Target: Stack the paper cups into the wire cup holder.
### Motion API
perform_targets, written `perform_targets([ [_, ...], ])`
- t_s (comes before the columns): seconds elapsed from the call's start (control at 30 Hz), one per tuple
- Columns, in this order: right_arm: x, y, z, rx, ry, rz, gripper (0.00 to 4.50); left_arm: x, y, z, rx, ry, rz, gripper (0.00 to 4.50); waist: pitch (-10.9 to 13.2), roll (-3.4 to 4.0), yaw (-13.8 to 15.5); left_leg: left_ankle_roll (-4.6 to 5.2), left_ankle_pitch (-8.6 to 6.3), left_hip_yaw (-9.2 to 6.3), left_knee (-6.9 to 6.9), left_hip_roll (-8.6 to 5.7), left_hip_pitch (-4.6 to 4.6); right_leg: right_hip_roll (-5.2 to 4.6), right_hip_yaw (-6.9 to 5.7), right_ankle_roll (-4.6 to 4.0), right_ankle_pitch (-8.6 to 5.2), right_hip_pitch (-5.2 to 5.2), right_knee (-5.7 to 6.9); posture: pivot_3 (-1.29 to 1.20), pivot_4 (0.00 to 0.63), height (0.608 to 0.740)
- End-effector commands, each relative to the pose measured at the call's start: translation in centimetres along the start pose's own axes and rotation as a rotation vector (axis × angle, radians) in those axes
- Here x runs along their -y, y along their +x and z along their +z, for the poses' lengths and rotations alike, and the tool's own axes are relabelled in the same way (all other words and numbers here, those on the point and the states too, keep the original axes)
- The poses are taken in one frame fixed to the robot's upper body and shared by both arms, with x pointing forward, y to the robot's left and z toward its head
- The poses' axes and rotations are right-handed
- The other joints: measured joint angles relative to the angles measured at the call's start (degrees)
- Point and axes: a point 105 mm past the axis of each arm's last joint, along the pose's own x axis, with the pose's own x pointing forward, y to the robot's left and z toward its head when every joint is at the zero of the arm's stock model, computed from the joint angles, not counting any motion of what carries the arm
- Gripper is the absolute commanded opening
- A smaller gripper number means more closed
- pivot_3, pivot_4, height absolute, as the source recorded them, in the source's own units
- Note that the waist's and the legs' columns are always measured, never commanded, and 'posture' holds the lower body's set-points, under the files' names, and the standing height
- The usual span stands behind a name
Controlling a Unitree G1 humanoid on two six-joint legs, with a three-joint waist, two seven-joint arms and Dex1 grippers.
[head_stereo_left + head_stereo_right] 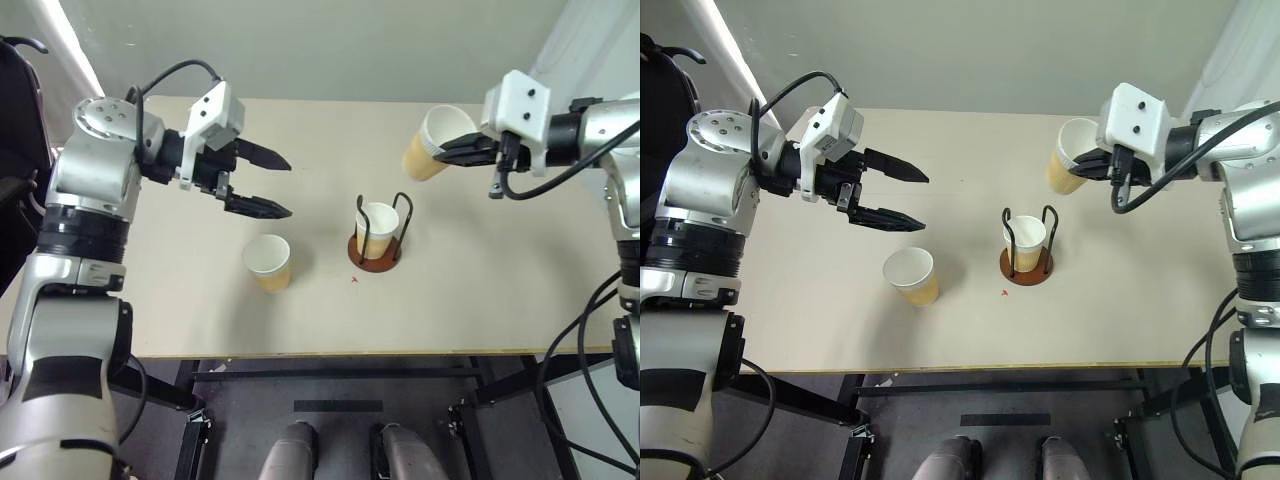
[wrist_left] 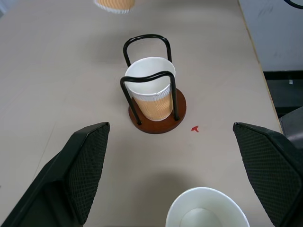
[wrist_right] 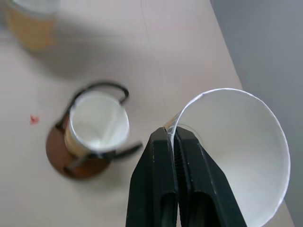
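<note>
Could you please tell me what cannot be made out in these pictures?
- Held cup: its outer wall and base face away in the right wrist view; the right end effector covers part of its rim.
- Loose cup: cut off by the left wrist view's edge.
- Wire cup holder: the cup inside hides the base's middle.

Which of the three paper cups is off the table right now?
The cup pinched by its rim in the right gripper, held tilted above the table. One other sits in the wire holder; the third stands free.

Plain beige surface (image 1: 480, 300) sat against a grey-green wall (image 1: 330, 45), black frame (image 1: 330, 372) under it, dark floor (image 1: 330, 440) below, bright light strip (image 1: 70, 45) far left.
</note>
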Motion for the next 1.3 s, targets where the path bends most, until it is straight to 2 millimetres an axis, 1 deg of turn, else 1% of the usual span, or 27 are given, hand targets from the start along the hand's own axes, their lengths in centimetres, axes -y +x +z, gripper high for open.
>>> perform_targets([
  [0.03,0.6,-0.1,2.6,0.061,-0.061,-0.021,0.04,0.0,-1.1,1.6,0.026,0.057,0.007,4.50,0.0,0.00,0.0,0.00,0.00,-0.01,0.00,0.00,0.00,0.00,0.00,0.00,0.00,0.00,0.00,0.00,0.150,0.740],
  [0.13,-0.3,0.9,3.2,0.088,-0.064,0.015,0.04,0.0,-1.1,1.6,0.028,0.056,0.006,4.50,0.0,0.00,0.0,0.00,0.00,-0.02,0.02,-0.01,0.00,0.00,0.00,-0.02,-0.01,0.00,0.01,0.00,0.150,0.740],
  [0.27,-1.7,2.2,3.2,0.105,-0.056,0.076,0.04,0.0,-1.1,1.6,0.028,0.057,0.007,4.50,0.0,0.00,-0.1,-0.03,0.02,-0.02,0.03,0.00,0.01,0.00,-0.01,-0.12,-0.05,-0.01,0.06,0.00,0.150,0.740],
  [0.4,-2.7,3.1,2.8,0.104,-0.045,0.106,0.04,0.1,-1.1,1.7,0.029,0.057,0.005,4.50,0.0,0.00,-0.1,-0.06,0.05,-0.05,0.05,-0.01,0.01,0.00,-0.03,-0.20,-0.04,0.01,0.06,0.00,0.150,0.740],
  [0.57,-3.3,4.0,1.9,0.080,-0.042,0.125,0.04,0.2,-1.1,1.7,0.030,0.057,0.003,4.50,0.0,0.00,-0.1,-0.07,0.08,-0.06,0.07,-0.01,0.01,0.00,-0.03,-0.24,-0.01,0.01,0.06,0.00,0.150,0.740],
  [0.9,-3.3,4.4,1.0,0.055,-0.040,0.136,0.04,0.2,-1.1,1.9,0.029,0.058,0.005,4.50,0.0,0.00,-0.2,-0.08,0.09,-0.05,0.07,-0.01,0.01,0.00,-0.03,-0.25,0.00,0.00,0.07,0.00,0.150,0.740],
  [1.13,-4.1,4.1,0.4,0.033,-0.035,0.177,0.04,0.1,-1.0,1.9,0.030,0.060,0.006,4.50,0.0,0.00,-0.2,-0.09,0.10,-0.06,0.07,-0.01,0.01,0.01,-0.03,-0.24,0.01,0.00,0.07,0.00,0.150,0.740],
  [1.3,-4.9,4.5,-0.2,0.006,-0.046,0.212,0.04,0.2,-0.9,2.0,0.033,0.061,0.005,4.50,0.0,0.00,-0.2,-0.10,0.10,-0.06,0.07,0.00,0.01,0.01,-0.03,-0.24,0.01,0.00,0.08,0.00,0.150,0.740],
])
